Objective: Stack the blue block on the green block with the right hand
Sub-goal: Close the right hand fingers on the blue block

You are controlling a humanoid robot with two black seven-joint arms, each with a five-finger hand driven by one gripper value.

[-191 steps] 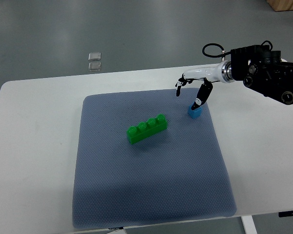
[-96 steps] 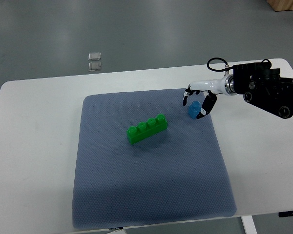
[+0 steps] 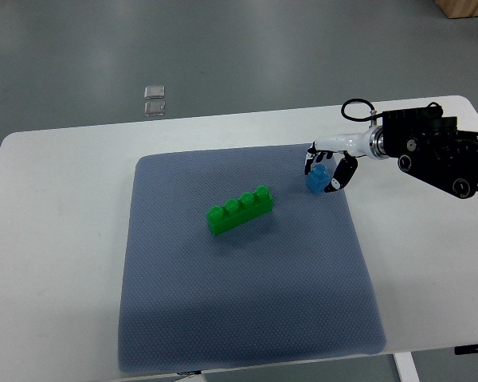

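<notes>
On the blue mat (image 3: 239,302), the green block (image 3: 240,210) lies left of centre, well apart from the blue block (image 3: 316,180) near the mat's right edge, which sits between the curled fingers of the right hand (image 3: 327,165), still partly open around it.

One camera, high on the robot's side, looking steeply down.
It stands well back: the whole mat (image 3: 247,263) and most of the table (image 3: 56,239) show, with floor beyond; the right arm enters from the right edge.
</notes>
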